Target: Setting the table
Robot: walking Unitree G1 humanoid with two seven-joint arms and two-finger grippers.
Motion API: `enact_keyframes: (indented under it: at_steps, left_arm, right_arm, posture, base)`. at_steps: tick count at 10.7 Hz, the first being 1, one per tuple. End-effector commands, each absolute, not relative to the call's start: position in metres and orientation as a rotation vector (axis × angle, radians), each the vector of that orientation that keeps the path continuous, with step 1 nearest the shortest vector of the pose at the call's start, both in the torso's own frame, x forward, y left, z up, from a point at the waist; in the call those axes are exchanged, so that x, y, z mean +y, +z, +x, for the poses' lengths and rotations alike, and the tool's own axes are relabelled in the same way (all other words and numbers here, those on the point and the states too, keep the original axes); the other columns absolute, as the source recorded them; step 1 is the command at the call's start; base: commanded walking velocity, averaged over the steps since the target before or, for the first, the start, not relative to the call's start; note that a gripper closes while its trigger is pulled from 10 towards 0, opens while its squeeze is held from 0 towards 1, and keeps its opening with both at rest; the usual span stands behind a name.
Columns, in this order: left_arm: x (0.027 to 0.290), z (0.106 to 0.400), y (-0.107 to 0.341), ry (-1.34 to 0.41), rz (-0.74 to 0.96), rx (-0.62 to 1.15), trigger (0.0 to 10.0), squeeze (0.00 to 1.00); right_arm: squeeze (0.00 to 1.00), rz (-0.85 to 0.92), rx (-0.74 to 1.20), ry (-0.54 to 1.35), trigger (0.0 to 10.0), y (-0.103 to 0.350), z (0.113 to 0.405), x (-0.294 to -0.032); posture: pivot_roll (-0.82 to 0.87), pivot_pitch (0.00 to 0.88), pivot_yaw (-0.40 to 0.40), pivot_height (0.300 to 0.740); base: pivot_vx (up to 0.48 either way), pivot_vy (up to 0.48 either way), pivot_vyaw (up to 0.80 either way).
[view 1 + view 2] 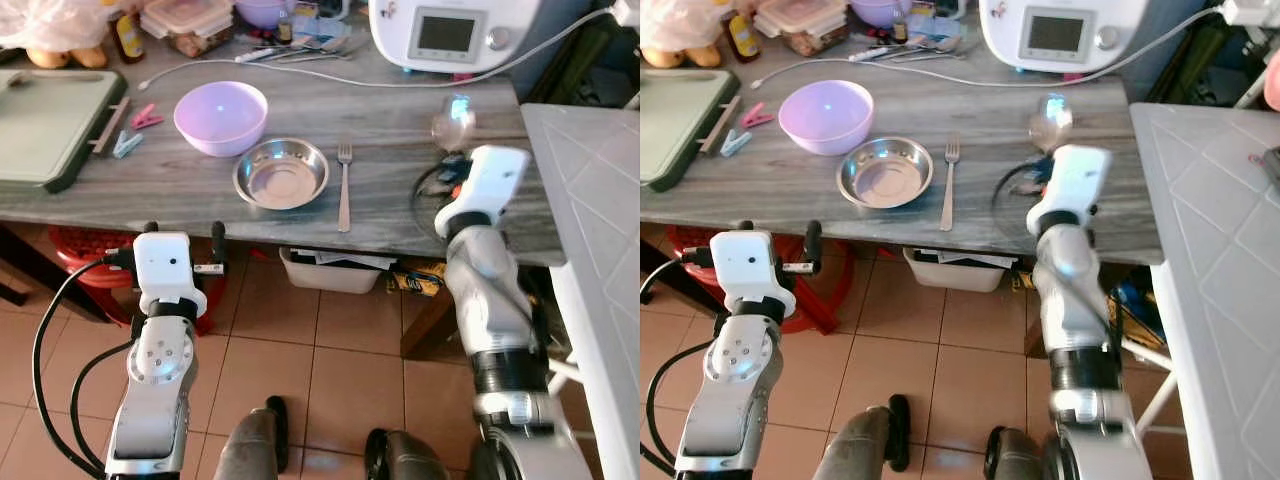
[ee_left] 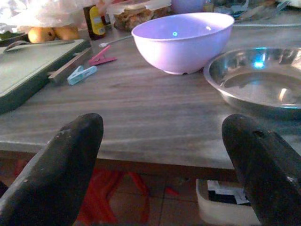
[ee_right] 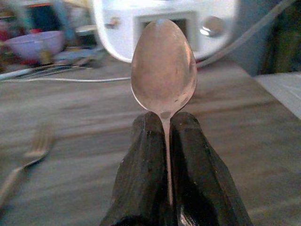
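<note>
Grey wood surface lies beneath right end effector, clamped on spoon per wrist view; left end effector gapes before steel dish.

The spoon had its handle visible between the right gripper's closed fingers, the fork was blurred and cut off, and the white appliance at the table's far edge was cropped.

A grey wood-grain table stands on terracotta floor tiles, beside a white surface.
</note>
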State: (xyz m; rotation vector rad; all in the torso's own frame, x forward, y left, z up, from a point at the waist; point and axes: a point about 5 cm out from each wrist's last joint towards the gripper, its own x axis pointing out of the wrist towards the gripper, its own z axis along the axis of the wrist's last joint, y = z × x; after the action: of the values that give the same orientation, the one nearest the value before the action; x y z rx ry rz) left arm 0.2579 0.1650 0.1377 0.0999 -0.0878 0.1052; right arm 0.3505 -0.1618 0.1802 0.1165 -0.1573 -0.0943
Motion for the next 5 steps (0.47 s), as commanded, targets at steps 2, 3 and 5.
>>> enact_keyframes:
  at_steps: [2,3,5]
  left_arm:
    - [0.169,0.253,0.14,0.103,0.109,-0.082,10.0,0.0]
    - [0.169,0.252,0.141,0.099,0.109,-0.082,10.0,0.0]
    - [0.17,0.25,0.142,0.095,0.111,-0.077,10.0,0.0]
  right_arm:
    - [0.0,0.252,-0.079,-0.14,10.0,0.173,0.358,-0.156]
    - [0.0,0.285,-0.065,-0.124,10.0,0.173,0.362,-0.147]
    - [0.0,0.319,-0.017,-0.084,10.0,0.173,0.369,-0.126]
  posture:
    - [0.08,0.257,0.051,0.74]
    - [0.08,0.266,0.053,0.74]
    - [0.1,0.28,0.054,0.74]
  base:
    - [0.0,0.0,0.0]
    - [0.0,0.0,0.0]
    - [0.0,0.0,0.0]
